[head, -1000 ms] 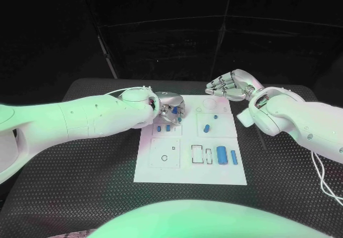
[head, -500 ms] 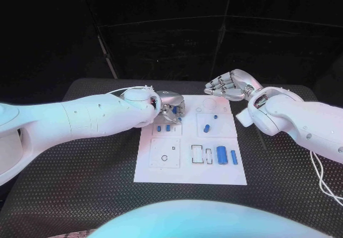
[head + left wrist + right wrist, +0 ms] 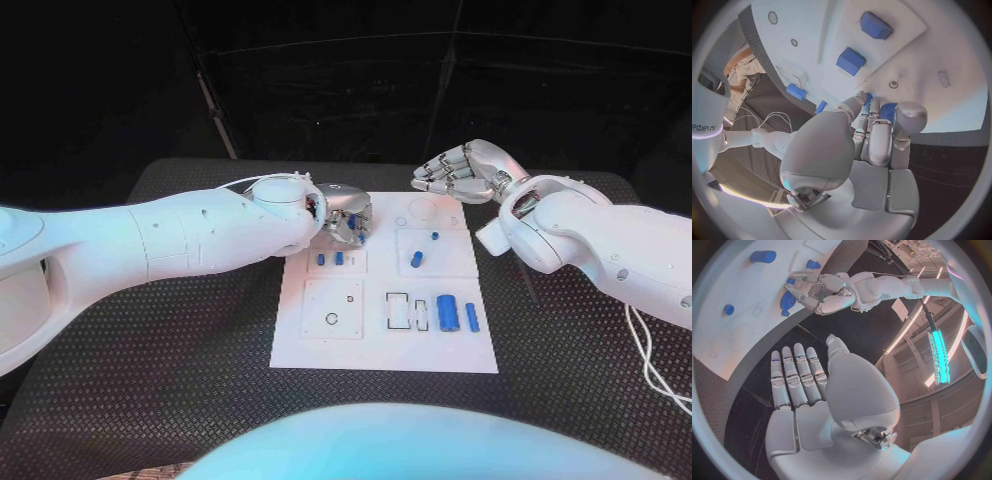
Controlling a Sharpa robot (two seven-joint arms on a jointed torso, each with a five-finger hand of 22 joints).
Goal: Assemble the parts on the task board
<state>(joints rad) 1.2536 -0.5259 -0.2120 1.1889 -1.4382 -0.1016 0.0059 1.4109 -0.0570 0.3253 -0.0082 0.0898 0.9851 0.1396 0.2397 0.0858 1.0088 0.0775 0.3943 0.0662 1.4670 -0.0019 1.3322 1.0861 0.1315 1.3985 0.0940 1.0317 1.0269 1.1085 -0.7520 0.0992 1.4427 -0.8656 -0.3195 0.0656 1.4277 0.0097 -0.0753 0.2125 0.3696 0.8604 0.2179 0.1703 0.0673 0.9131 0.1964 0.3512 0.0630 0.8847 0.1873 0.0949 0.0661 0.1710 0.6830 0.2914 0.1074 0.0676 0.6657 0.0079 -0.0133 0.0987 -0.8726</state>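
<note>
Left hand (image 3: 343, 217) curled with fingers closed together, right hand (image 3: 459, 170) held flat, fingers extended

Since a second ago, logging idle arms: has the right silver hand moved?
No. The right silver hand hovers at the same spot over the far right corner of the white task board.

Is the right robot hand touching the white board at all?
Apart. In the right wrist view the right robot hand has straight fingers held over the black table, with a dark gap between the fingertips and the white board.
</note>
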